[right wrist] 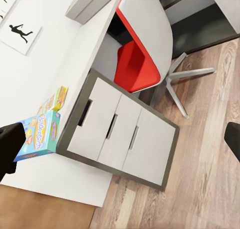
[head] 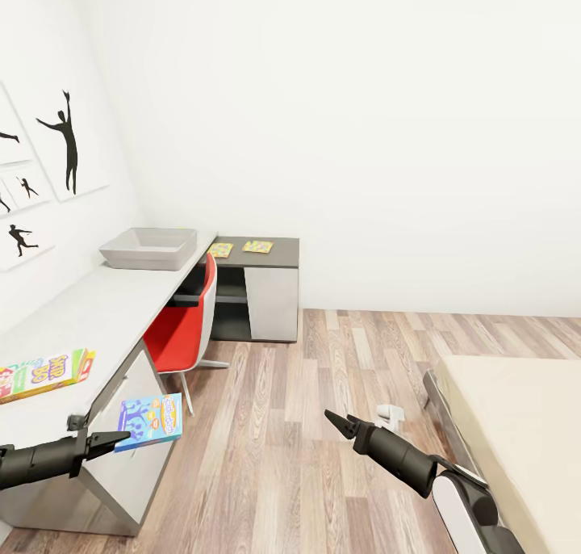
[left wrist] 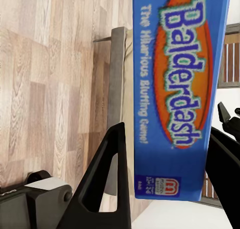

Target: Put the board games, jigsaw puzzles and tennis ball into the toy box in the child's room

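My left gripper (head: 121, 437) sits at the lower left of the head view, its fingers closed on the near edge of the blue board game (head: 150, 421). The box is held off the front edge of the table (head: 97, 312), over the wood floor (head: 323, 392). In the left wrist view the same box (left wrist: 175, 89) stands between my two dark fingers (left wrist: 107, 184), its long side running away from the gripper, the cover bright blue with an orange oval and a cartoon-lettered title.

The toy box (head: 150, 248) I have to reach is a pale grey tray in the upper left of the head view, at the far end of the table, well apart from my gripper and straight up the frame from it. The left arm is clearly the nearer one, but I judge the base must roll forward along the table first.

Another board game (head: 44, 374) lies flat on the table near the left edge, and two jigsaw puzzles (head: 240, 248) rest on the darker section beyond the tray.

My right gripper (head: 339, 421) hangs at lower centre, wide open and holding nothing.
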